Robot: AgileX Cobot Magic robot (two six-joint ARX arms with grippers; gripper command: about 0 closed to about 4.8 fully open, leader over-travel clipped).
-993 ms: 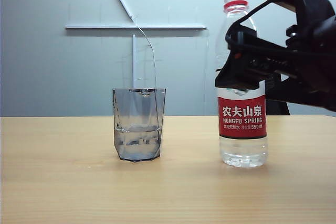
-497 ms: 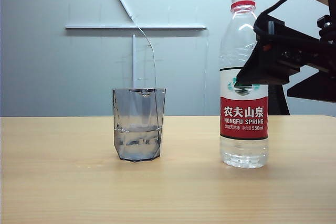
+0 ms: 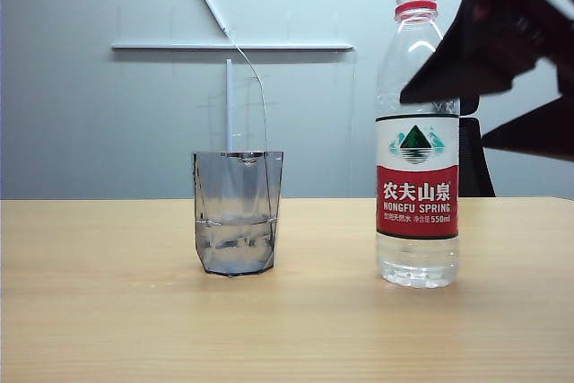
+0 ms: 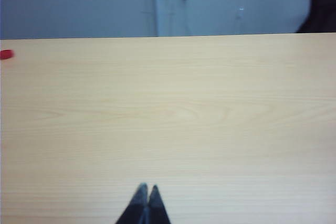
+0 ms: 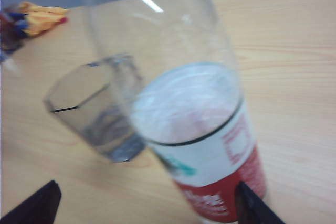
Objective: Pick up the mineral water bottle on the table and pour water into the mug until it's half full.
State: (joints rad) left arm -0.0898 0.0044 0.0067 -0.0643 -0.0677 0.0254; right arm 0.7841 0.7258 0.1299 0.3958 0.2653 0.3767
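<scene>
The mineral water bottle stood upright on the table, right of the mug, which was about one third full. The right gripper, fingers wide and empty, hung close beside the bottle. The left gripper, fingers together, was over bare table. Judged step: release after pouring; next, the right arm should pull clear.

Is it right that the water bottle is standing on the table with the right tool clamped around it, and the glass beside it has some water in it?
Not quite. The right tool is open and not clamped around the bottle, as the right wrist view shows. The bottle does stand on the table, and the glass holds some water.
</scene>
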